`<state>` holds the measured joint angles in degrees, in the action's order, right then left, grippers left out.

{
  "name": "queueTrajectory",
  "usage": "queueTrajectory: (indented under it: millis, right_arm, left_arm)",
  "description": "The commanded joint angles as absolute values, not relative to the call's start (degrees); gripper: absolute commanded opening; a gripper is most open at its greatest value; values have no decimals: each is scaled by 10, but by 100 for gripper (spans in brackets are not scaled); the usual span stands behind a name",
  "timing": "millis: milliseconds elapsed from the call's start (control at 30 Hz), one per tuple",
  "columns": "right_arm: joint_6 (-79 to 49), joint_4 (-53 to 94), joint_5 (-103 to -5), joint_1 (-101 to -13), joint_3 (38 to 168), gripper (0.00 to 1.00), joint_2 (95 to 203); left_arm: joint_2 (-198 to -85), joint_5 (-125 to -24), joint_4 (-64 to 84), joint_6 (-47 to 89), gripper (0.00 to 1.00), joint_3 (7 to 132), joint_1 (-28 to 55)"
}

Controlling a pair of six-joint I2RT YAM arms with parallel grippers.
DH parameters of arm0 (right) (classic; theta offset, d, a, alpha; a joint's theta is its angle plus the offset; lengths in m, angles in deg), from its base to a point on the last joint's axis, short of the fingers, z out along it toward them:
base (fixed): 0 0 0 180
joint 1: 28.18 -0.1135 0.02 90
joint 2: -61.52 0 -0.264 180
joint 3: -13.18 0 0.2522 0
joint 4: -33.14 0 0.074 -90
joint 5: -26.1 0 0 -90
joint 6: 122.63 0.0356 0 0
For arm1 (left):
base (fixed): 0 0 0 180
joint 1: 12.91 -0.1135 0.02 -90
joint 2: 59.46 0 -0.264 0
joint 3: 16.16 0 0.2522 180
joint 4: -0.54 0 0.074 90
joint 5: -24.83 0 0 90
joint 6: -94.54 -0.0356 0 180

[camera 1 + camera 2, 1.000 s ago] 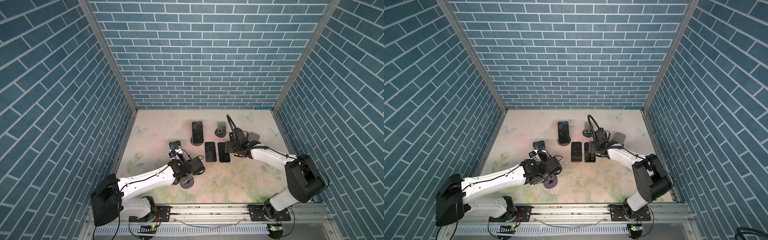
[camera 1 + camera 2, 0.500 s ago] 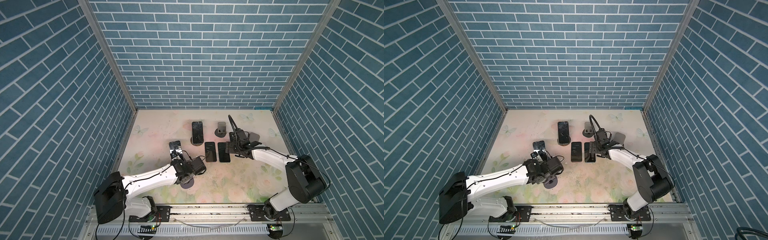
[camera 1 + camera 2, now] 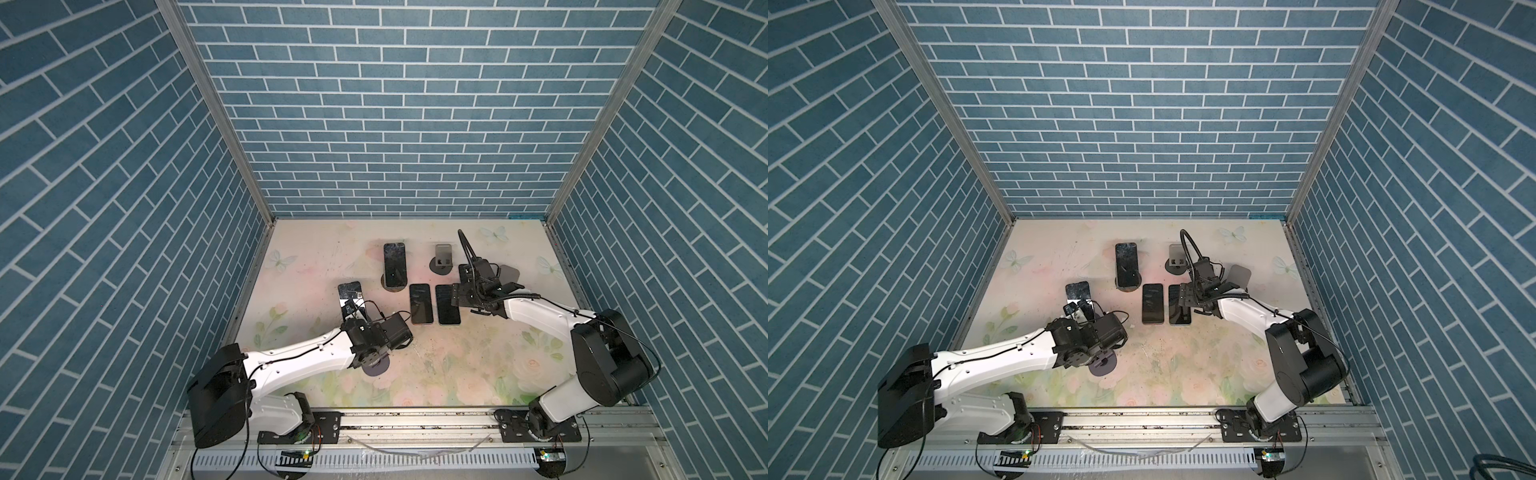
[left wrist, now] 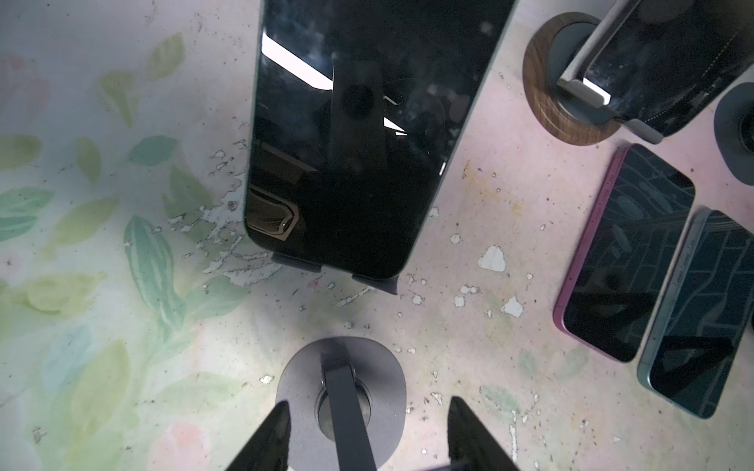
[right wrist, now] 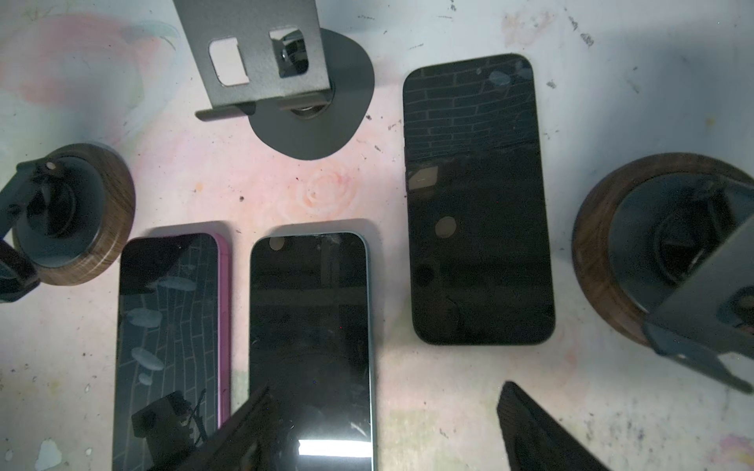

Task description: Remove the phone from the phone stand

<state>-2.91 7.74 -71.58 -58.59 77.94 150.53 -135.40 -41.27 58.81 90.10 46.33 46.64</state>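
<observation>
Two arms, left gripper (image 4: pixel 367 407) nearer: phone (image 4: pixel 359 163) straight ahead, long axis pointing away. Jaws set narrow astride the stand (image 4: pixel 302 391) stem; hold unclear.

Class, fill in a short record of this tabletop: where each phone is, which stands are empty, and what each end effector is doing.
phones on stands: two, left phone and back phone
phones lying flat: three, pink-cased phone, blue-cased phone, dark phone
empty stands: grey stand, wooden-based stand
left end effector: partly closed, straddling the stand stem under the left phone; contact unclear
right end effector: open above the flat phones, holding nothing
task status: left phone not yet removed
</observation>
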Motion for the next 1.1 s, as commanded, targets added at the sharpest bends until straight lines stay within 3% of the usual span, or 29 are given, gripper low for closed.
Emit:
queueTrajectory:
  millis: [0, 567, 1067]
  right_arm:
    - [-22, 79, -717, -582, 767, 86, 1492]
    - [-23, 62, -730, -557, 755, 86, 1468]
    - [-24, 56, -722, -554, 770, 86, 1484]
  left_arm:
    - [-1368, -406, 576, 833, 50, 499, 466]
    - [-1389, -376, 601, 586, 51, 666, 461]
    - [-1330, -455, 594, 451, 52, 727, 278]
